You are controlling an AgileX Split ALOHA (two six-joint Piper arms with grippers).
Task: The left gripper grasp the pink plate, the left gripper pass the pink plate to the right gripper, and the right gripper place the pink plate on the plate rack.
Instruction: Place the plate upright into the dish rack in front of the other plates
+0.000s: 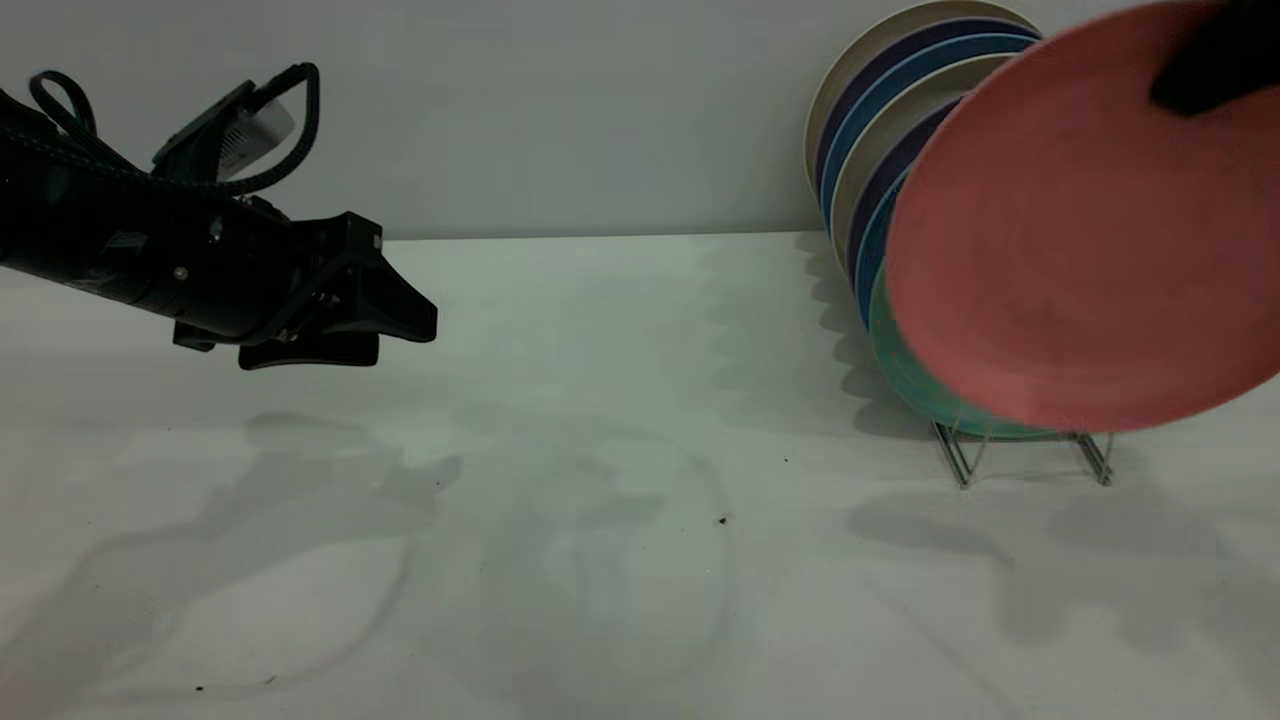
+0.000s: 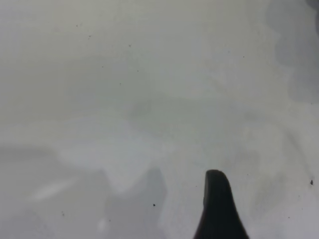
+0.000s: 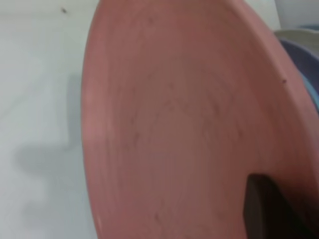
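The pink plate (image 1: 1070, 240) hangs tilted in the air at the right, just in front of the plates that stand in the plate rack (image 1: 1020, 455). My right gripper (image 1: 1195, 80) is shut on its upper rim. In the right wrist view the pink plate (image 3: 179, 124) fills the picture and one black finger (image 3: 264, 209) lies on its face. My left gripper (image 1: 405, 338) hovers above the table at the far left, open and empty. In the left wrist view only one of its fingers (image 2: 217, 209) shows, over bare table.
The rack holds several upright plates: beige (image 1: 880, 50), navy, blue (image 1: 868, 250) and a mint-green plate (image 1: 905, 375) at the front. The wall runs close behind the rack. The white table (image 1: 600, 500) spreads between the two arms.
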